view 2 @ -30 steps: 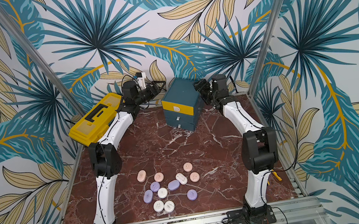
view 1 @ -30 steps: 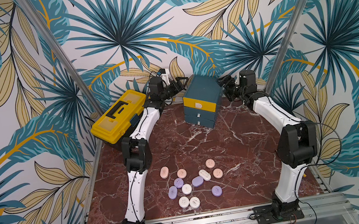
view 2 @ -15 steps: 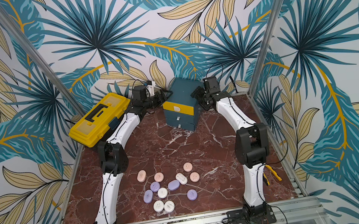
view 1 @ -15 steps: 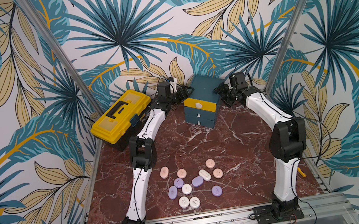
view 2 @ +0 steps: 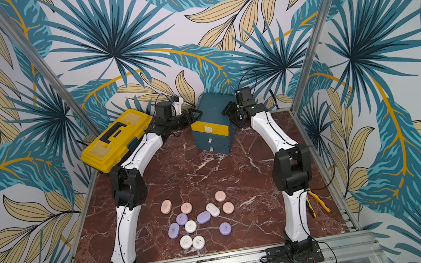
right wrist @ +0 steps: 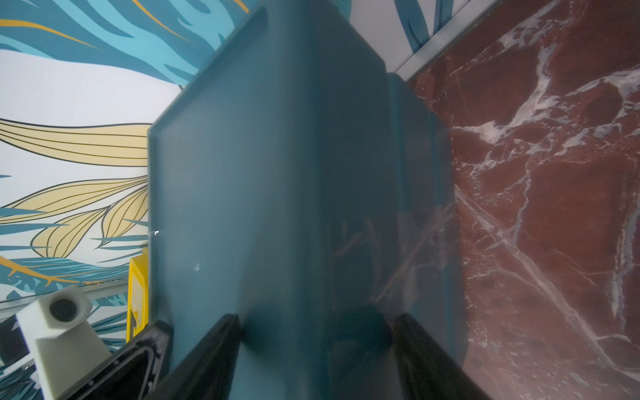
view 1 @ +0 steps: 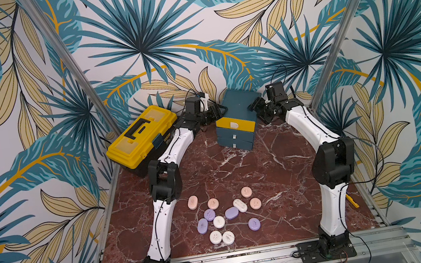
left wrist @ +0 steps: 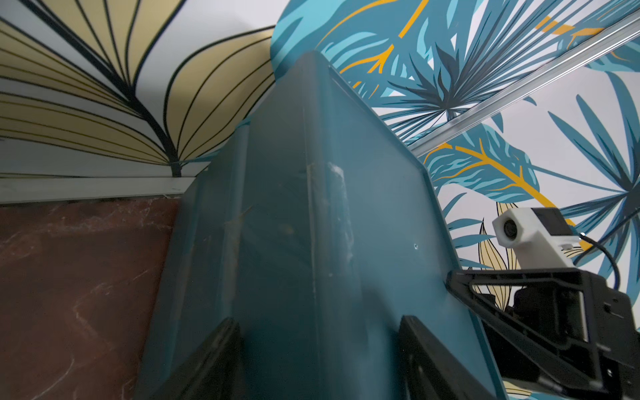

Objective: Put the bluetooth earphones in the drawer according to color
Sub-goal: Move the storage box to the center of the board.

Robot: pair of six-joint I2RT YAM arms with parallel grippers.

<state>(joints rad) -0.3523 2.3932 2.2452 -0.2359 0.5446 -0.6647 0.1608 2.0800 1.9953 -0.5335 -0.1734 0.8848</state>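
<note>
Bluetooth earphones (view 1: 231,213): twelve pebble cases loose on the marble table (view 1: 281,172), near-centre cluster, four pink, four purple, four white. None sits in a container. Both top views show them; neither wrist view does.

Drawer (view 1: 238,105): teal chest at far centre, turned slightly, well apart from the cases. The yellow top drawer (view 1: 245,126) and the two teal ones below look pushed in, white tabs facing near. Insides not visible.

Left gripper (view 1: 215,113) is at the chest's left side, right gripper (view 1: 255,105) at its right side.

In the top views the fingers are too small to read. The left wrist view shows the left gripper (left wrist: 315,325) with black fingers (left wrist: 221,346) apart, straddling a top side edge of the chest (left wrist: 311,242). The right wrist view shows the same for the right gripper (right wrist: 317,322) on the chest (right wrist: 277,207). Cannot tell whether either pair is clamping or just set around the corner.

Each wrist view also catches the opposite arm's white camera block (left wrist: 530,235) (right wrist: 59,322).

Yellow toolbox (view 1: 144,135) is at far left, lid shut, just left of the left arm. A yellow sliver of it (right wrist: 138,294) shows in the right wrist view.

A yellow-handled tool (view 2: 319,200) lies at the right edge in a top view.
</note>
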